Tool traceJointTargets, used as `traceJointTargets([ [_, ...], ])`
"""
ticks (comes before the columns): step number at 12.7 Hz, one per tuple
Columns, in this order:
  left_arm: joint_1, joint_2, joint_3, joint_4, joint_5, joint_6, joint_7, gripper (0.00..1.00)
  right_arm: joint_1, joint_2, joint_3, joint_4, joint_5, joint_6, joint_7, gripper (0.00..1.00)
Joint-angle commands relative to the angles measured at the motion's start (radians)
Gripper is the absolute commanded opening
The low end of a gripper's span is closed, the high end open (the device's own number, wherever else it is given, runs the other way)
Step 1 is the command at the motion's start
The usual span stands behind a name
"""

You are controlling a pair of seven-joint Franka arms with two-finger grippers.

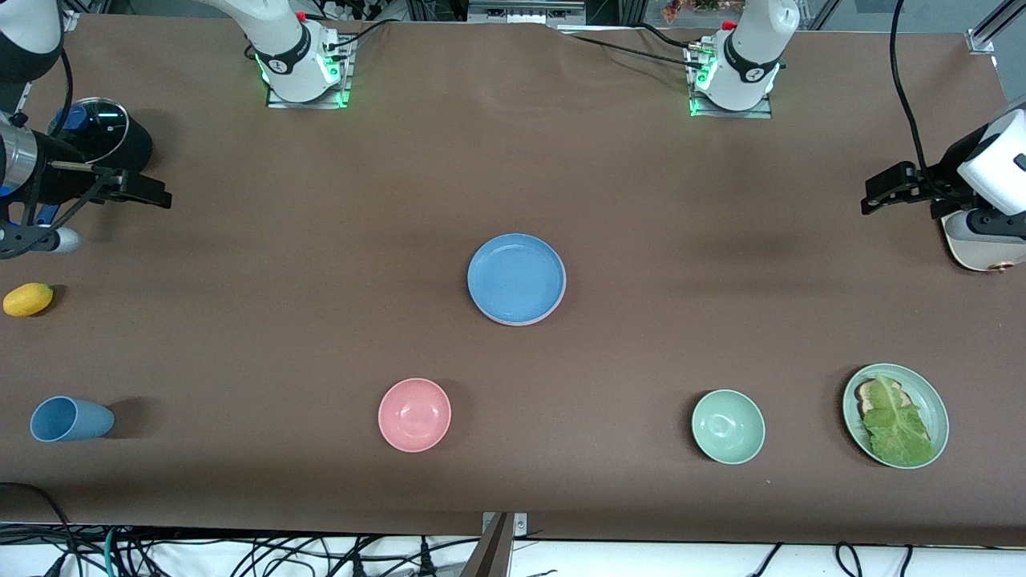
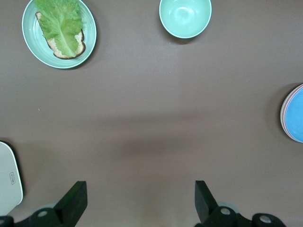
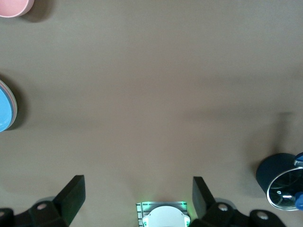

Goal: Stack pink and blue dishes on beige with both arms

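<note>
**Q:** Where do the plates sit relative to your tools?

**A:** The blue plate (image 1: 517, 278) lies at the middle of the worktop (image 1: 641, 240), on top of a stack; in the left wrist view you see pink and pale rims under its edge (image 2: 283, 116). Your left tool (image 1: 882, 195) hangs over the left arm's end of the worktop, well apart from the stack, its fingers (image 2: 73, 201) spread wide and empty. Your right tool (image 1: 140, 192) hangs over the right arm's end, fingers (image 3: 71, 196) likewise wide apart, holding nothing.

**Q:** What's hard to make out?

**A:** From the front view, the plates under the blue one are almost hidden. Both wrist views cut the stack off at the frame edge. The toaster (image 1: 982, 244) is partly covered by the left arm.
</note>
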Motion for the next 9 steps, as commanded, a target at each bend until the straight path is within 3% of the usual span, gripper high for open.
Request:
traceJointTargets([
  [1,0.006,0.020,-0.001,0.034,0.004,-0.022,0.022,1.00,-0.187,-0.069,0.216,-0.041,-0.081,0.025,-0.003,1.00],
  [3,0.004,0.020,-0.001,0.035,0.004,-0.022,0.021,1.00,-0.315,-0.187,0.349,-0.208,-0.103,0.142,-0.003,1.00],
  [5,0.003,0.020,-0.001,0.035,0.004,-0.022,0.018,1.00,-0.415,-0.238,0.457,-0.268,-0.106,0.167,-0.004,1.00],
  [9,-0.003,0.023,-0.002,0.058,0.005,-0.022,0.015,1.00,-0.397,-0.236,0.436,-0.262,-0.110,0.175,-0.004,1.00],
])
